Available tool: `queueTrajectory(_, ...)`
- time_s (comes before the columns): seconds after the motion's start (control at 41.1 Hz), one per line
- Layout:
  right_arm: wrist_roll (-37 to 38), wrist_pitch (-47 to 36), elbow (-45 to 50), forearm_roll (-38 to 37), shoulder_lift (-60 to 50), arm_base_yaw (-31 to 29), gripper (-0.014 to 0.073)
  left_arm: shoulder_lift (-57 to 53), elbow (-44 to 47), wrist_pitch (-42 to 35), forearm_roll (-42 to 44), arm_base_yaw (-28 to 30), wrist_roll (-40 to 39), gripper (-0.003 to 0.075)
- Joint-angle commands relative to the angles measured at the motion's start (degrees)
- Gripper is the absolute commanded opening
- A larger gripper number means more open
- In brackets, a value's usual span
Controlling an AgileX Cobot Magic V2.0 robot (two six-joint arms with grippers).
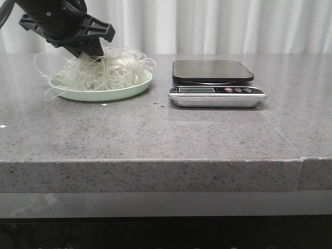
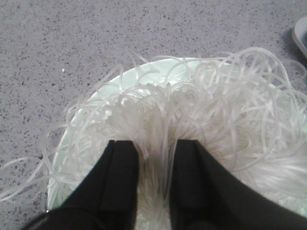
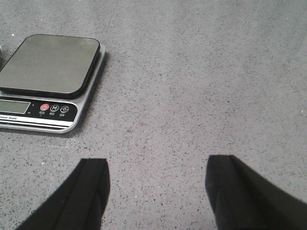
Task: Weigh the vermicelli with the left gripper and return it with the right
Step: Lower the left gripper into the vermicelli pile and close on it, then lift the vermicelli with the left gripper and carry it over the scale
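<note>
Pick-up stage, first half of the task. The vermicelli sits as a loose mound on the pale-green plate, at the left of the grey stone worktop; stray loops hang over the plate's rim. The left gripper is down in the mound, its two black fingers set narrow with a hank of strands packed between them. Whether the grip has fully closed cannot be told from the wrist view; in the front view the fingertips are buried in the noodles. The kitchen scale stands to the right of the plate, near but apart, its dark platform bare and its display facing front. The right gripper hovers over bare worktop beside the scale, fingers spread wide, holding nothing. Judgement: nothing has been weighed yet, so the task is at an early point. The next move calls for a firm pinch and a straight lift, then a carry rightward to the scale's platform. The strands are springy and tangled, so trailing loops may drag or tug the light plate.
</note>
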Motion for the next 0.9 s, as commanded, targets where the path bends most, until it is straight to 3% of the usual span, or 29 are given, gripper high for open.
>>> queueTrajectory(0.0,-0.42,-3.44,-1.91,-0.13,0.55,-0.17,0.0536,-2.58,-1.66,-0.55,0.04,-0.23,-0.11,0.0164)
queueTrajectory(0.681,-0.42,-3.44,-1.91,-0.13,0.55,-0.17,0.0536,-13.59,-1.90,0.02,0.15,-0.23,-0.11,0.0145)
queueTrajectory(0.876,-0.42,-3.38,-1.91,-0.13,0.55,-0.17,0.0536,-14.72,-5.97,0.69,0.15,-2.38,-0.02,0.0145)
